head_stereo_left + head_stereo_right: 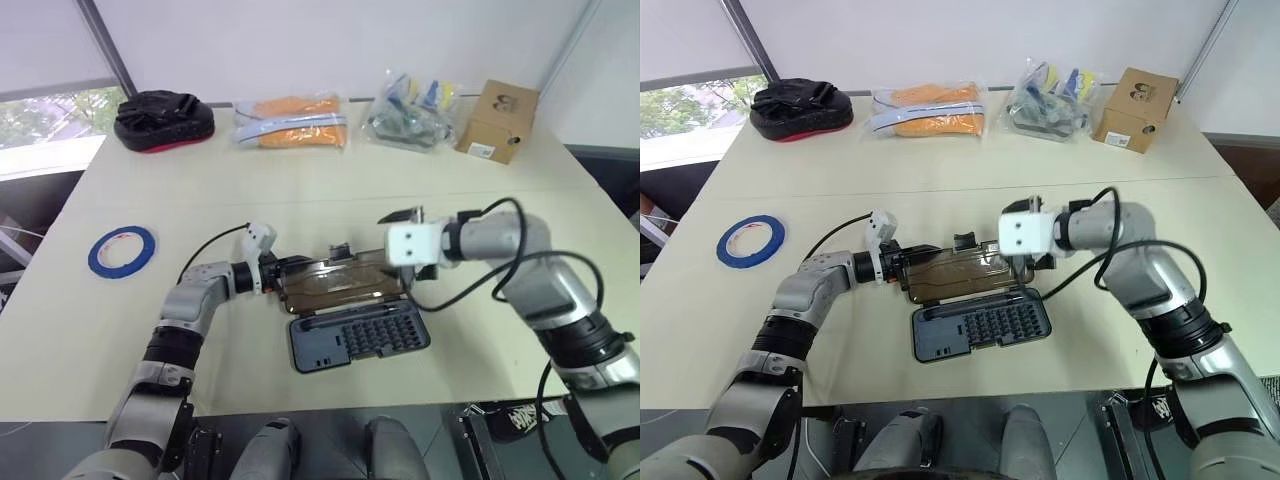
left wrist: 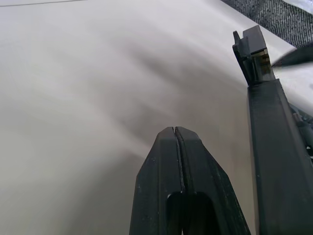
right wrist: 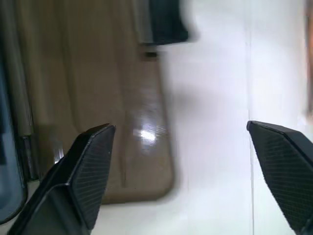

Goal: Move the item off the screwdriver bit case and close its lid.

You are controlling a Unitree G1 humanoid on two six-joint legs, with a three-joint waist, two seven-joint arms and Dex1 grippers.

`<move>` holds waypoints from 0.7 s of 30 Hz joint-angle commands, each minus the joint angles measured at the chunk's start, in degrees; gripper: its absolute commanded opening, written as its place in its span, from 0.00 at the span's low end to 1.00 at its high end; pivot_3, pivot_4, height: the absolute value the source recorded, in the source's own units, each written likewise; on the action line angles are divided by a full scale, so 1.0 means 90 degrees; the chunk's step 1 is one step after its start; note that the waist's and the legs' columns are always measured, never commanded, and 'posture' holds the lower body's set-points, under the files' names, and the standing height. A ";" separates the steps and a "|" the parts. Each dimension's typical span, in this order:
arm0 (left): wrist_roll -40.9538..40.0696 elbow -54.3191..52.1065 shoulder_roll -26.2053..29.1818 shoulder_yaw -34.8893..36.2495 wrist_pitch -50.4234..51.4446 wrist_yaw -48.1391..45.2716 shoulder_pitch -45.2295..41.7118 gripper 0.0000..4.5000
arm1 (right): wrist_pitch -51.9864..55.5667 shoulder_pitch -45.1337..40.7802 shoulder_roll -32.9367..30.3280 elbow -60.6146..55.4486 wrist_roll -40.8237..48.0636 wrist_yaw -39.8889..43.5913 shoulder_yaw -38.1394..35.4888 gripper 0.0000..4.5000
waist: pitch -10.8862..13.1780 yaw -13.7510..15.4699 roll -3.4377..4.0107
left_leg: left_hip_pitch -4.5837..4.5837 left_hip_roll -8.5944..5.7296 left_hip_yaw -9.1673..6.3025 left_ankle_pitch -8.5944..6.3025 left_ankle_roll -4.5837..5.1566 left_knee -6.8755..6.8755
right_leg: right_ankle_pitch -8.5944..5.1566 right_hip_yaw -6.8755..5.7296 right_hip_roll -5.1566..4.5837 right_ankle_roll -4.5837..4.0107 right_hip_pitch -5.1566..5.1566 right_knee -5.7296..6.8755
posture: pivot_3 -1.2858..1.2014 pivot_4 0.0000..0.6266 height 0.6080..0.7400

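Left fingers [image 2: 178, 161] pressed together, nothing between them, hovering over bare worktop [image 1: 330, 185] just beside the dark edge of the lid [image 1: 342, 284]. In the head views, left gripper [image 1: 283, 275] at the lid's left end, close against it; contact not clear. Right fingers [image 3: 93, 161] spread wide, nothing held, poised above the lid's brown surface and the pale worktop next to it. Right gripper [image 1: 415, 268] at the lid's right end, in the centre of the frame.

Lid smoky brown and translucent, raised at an angle behind the tray, a small black latch tab [image 1: 341, 251] on its upper edge. Screwdriver bit case [image 1: 358, 338] lying open just below centre, rows of small bits showing in the dark tray, nothing resting on it.

Roll of blue tape [image 1: 122, 251] flat on the worktop at the left edge of the frame, well apart from the case and from both grippers.

Along the top of the frame, left to right: black pouch with red trim [image 1: 163, 119], orange packet in clear wrap [image 1: 292, 121], clear bag of mixed items [image 1: 413, 112], small cardboard box [image 1: 497, 122], all well apart from the case.
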 commanded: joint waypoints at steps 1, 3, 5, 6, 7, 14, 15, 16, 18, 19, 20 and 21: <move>-0.0213 -0.0474 0.0020 0.0007 0.0145 -0.0164 -0.0018 0.00 | 0.1179 -0.0664 -0.0013 -0.0166 0.0600 0.0147 -0.0585 1.00 | 0.0000 -0.0001 0.0000 | -0.0005 0.0001 -0.0001 0.0000 0.0000 0.0001 | 0.0000 -0.0001 0.0000 0.0000 -0.0004 0.0001 | 0.52 0.24 1.00; -0.0251 -0.0713 0.0097 -0.0087 0.0296 -0.0309 0.0063 0.00 | 0.1619 -0.0976 -0.0047 -0.0063 0.0817 0.0102 -0.0762 1.00 | 0.0000 0.0000 0.0000 | -0.0016 0.0002 -0.0003 0.0000 0.0000 0.0001 | 0.0000 -0.0001 0.0000 -0.0001 -0.0015 0.0002 | 0.52 0.24 1.00; -0.0311 -0.1017 0.0250 -0.0202 0.0499 -0.0528 0.0158 0.00 | 0.2089 -0.1355 -0.0065 0.0073 0.1089 0.0058 -0.0976 1.00 | 0.0000 -0.0003 0.0000 | -0.0028 0.0003 -0.0003 0.0000 0.0000 0.0002 | 0.0000 -0.0002 -0.0002 -0.0001 -0.0025 0.0002 | 0.52 0.24 1.00; -0.0337 -0.1169 0.0349 -0.0254 0.0581 -0.0644 0.0205 0.00 | 0.2250 -0.1525 -0.0084 0.0150 0.1200 0.0038 -0.1047 1.00 | 0.0000 -0.0006 0.0000 | -0.0038 0.0003 -0.0002 0.0000 0.0000 0.0003 | 0.0001 -0.0001 -0.0003 -0.0001 -0.0035 0.0003 | 0.52 0.24 1.00; -0.0358 -0.1299 0.0441 -0.0298 0.0656 -0.0739 0.0243 0.00 | 0.2369 -0.1670 -0.0102 0.0225 0.1290 -0.0006 -0.1091 1.00 | 0.0000 -0.0014 0.0001 | -0.0047 0.0004 -0.0002 0.0000 0.0000 0.0006 | 0.0001 -0.0001 -0.0004 -0.0001 -0.0044 0.0007 | 0.52 0.24 1.00; -0.0543 -0.2148 0.1150 -0.0499 0.1028 -0.1359 0.0471 0.00 | 0.2692 -0.1995 -0.0033 0.0449 0.1687 -0.0492 -0.1171 1.00 | 0.0001 -0.0019 0.0002 | -0.0067 0.0007 0.0003 0.0001 -0.0002 0.0007 | 0.0003 0.0001 -0.0006 -0.0004 -0.0075 0.0017 | 0.52 0.24 1.00; -0.0584 -0.2261 0.1244 -0.0512 0.1062 -0.1432 0.0491 0.00 | 0.2674 -0.1963 -0.0029 0.0460 0.1718 -0.0561 -0.1154 1.00 | 0.0001 -0.0021 0.0003 | -0.0067 0.0007 0.0003 0.0001 -0.0002 0.0006 | 0.0003 0.0001 -0.0007 -0.0004 -0.0076 0.0019 | 0.52 0.24 1.00; -0.0624 -0.2353 0.1314 -0.0520 0.1092 -0.1480 0.0497 0.00 | 0.2646 -0.1925 -0.0033 0.0470 0.1742 -0.0619 -0.1131 1.00 | 0.0003 -0.0020 0.0004 | -0.0067 0.0008 0.0003 0.0001 -0.0002 0.0005 | 0.0003 0.0001 -0.0007 -0.0004 -0.0078 0.0019 | 0.52 0.24 1.00; -0.0708 -0.2526 0.1403 -0.0526 0.1168 -0.1519 0.0480 0.00 | 0.2578 -0.1842 -0.0060 0.0461 0.1777 -0.0702 -0.1076 1.00 | 0.0003 -0.0019 0.0005 | -0.0068 0.0008 0.0004 0.0002 -0.0002 0.0005 | 0.0003 0.0001 -0.0007 -0.0004 -0.0079 0.0019 | 0.52 0.24 1.00; -0.0762 -0.2604 0.1417 -0.0518 0.1227 -0.1512 0.0459 0.00 | 0.2570 -0.1812 -0.0058 0.0452 0.1809 -0.0739 -0.1059 1.00 | 0.0003 -0.0013 0.0005 | -0.0068 0.0008 0.0004 0.0002 -0.0002 0.0006 | 0.0003 0.0001 -0.0007 -0.0004 -0.0079 0.0019 | 0.52 0.24 1.00; -0.0808 -0.2689 0.1434 -0.0528 0.1275 -0.1531 0.0445 0.00 | 0.2562 -0.1790 -0.0058 0.0450 0.1841 -0.0774 -0.1044 1.00 | 0.0003 -0.0007 0.0005 | -0.0069 0.0008 0.0004 0.0002 -0.0002 0.0007 | 0.0003 0.0001 -0.0007 -0.0004 -0.0078 0.0019 | 0.52 0.24 1.00; -0.0849 -0.2789 0.1458 -0.0551 0.1325 -0.1568 0.0444 0.00 | 0.2549 -0.1772 -0.0058 0.0450 0.1864 -0.0808 -0.1031 1.00 | 0.0003 -0.0007 0.0005 | -0.0069 0.0007 0.0004 0.0002 -0.0002 0.0008 | 0.0003 0.0001 -0.0008 -0.0004 -0.0077 0.0019 | 0.52 0.24 1.00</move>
